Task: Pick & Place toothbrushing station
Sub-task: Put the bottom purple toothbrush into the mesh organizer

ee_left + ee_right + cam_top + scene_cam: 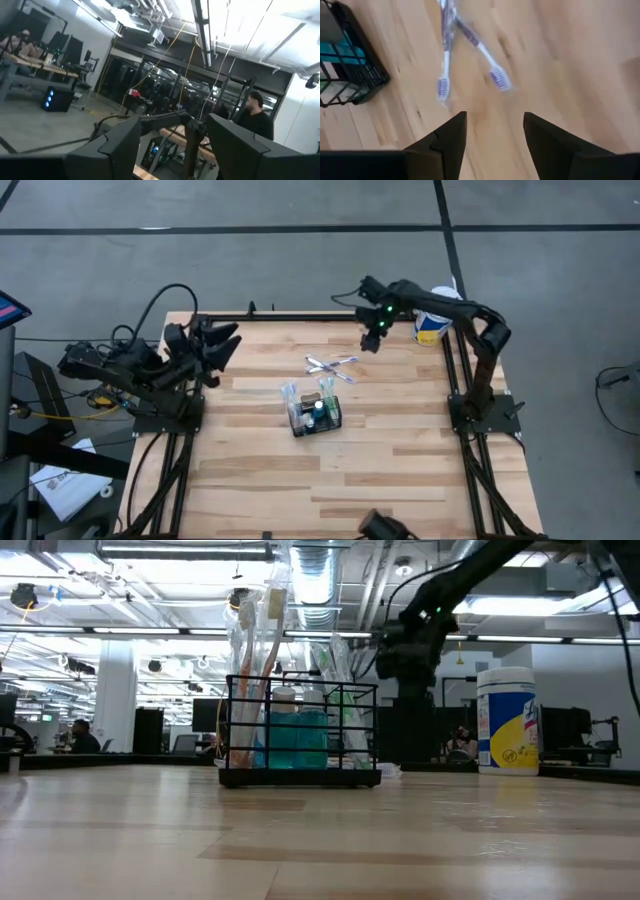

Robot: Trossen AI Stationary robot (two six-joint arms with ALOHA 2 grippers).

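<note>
The black wire-mesh organiser basket (316,417) stands on its base near the table's middle, holding wrapped toothbrushes and a blue bottle; it also shows in the low view (300,735) and the right wrist view (350,60). Two wrapped purple toothbrushes (331,366) lie crossed on the table just beyond it; they also show in the right wrist view (470,55). My right gripper (372,340) hovers open and empty above the table, to the right of and beyond those brushes (492,130). My left gripper (222,345) rests open and empty at the table's far left, raised and pointing out into the room (172,140).
A white-and-yellow cylindrical wipes tub (432,325) stands at the table's far right corner, under my right arm; it also shows in the low view (508,720). A person (255,115) stands in the room beyond the table. Bare wood lies across the table's near half.
</note>
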